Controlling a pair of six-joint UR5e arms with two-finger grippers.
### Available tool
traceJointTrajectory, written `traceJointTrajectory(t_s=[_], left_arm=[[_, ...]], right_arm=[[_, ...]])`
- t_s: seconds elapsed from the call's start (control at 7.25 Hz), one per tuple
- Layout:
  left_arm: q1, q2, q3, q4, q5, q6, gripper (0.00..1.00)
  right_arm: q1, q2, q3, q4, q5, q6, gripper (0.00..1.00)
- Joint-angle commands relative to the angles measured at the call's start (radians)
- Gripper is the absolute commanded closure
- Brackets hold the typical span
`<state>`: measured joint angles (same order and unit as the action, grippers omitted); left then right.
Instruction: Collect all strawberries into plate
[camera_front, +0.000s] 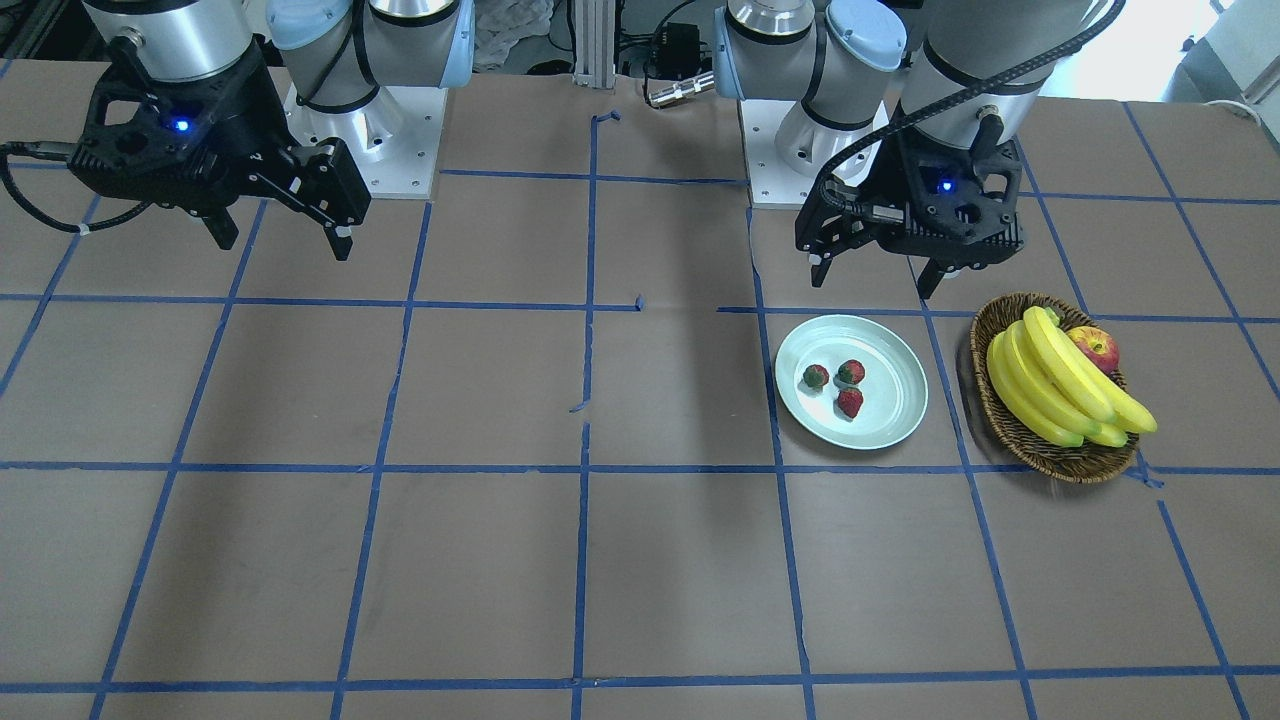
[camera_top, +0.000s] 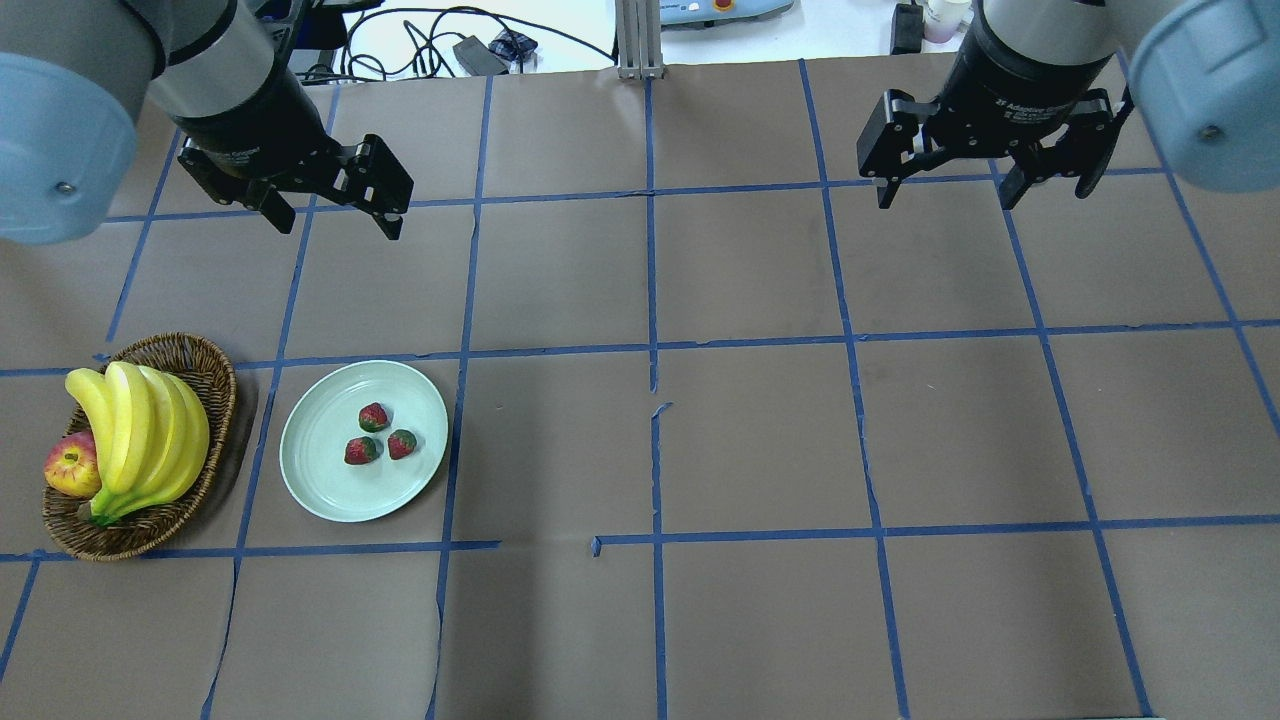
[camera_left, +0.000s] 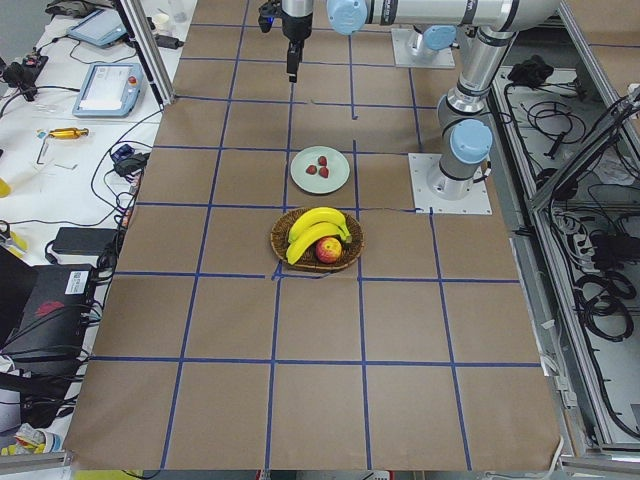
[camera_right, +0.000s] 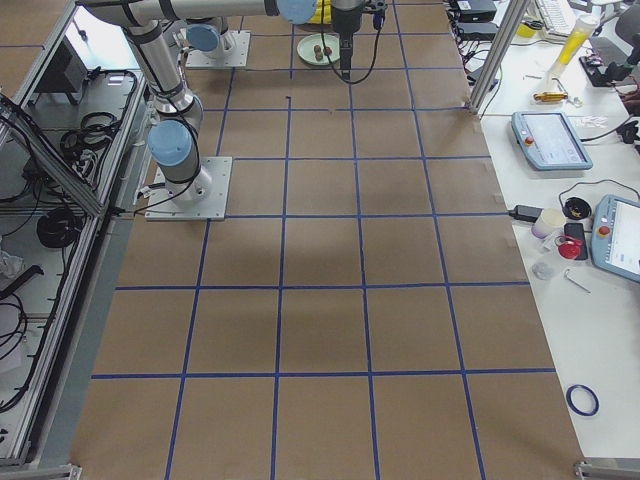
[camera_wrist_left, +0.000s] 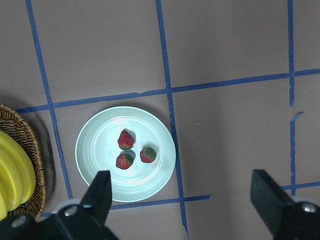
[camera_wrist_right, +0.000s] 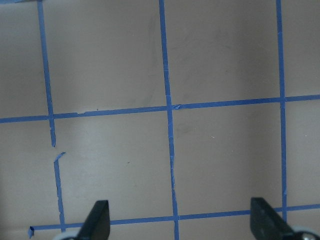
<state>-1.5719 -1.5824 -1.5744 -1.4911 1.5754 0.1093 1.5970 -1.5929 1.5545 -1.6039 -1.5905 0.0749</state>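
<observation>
Three strawberries (camera_top: 374, 434) lie close together inside the mint-green plate (camera_top: 318, 470), which sits on the table on my left side. They also show in the front view (camera_front: 838, 386) on the plate (camera_front: 895, 400) and in the left wrist view (camera_wrist_left: 131, 149) on the plate (camera_wrist_left: 95, 145). My left gripper (camera_top: 330, 210) is open and empty, raised high above the table beyond the plate. My right gripper (camera_top: 945, 190) is open and empty, raised over bare table far to the right.
A brown wicker basket (camera_top: 215, 375) with a bunch of bananas (camera_top: 140, 435) and a red-yellow apple (camera_top: 70, 465) stands just left of the plate. Blue tape lines grid the brown table. The basket's edge shows in the left wrist view (camera_wrist_left: 35, 150).
</observation>
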Motion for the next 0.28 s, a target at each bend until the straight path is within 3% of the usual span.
traceJointTrajectory(t_s=[0.0, 0.14], left_arm=[[0.000, 0.001, 0.001, 0.000, 0.000, 0.001, 0.00], [0.000, 0.001, 0.001, 0.000, 0.000, 0.001, 0.00]], right_arm=[[0.006, 0.004, 0.001, 0.004, -0.003, -0.020, 0.00], [0.006, 0.007, 0.001, 0.002, 0.000, -0.018, 0.00]])
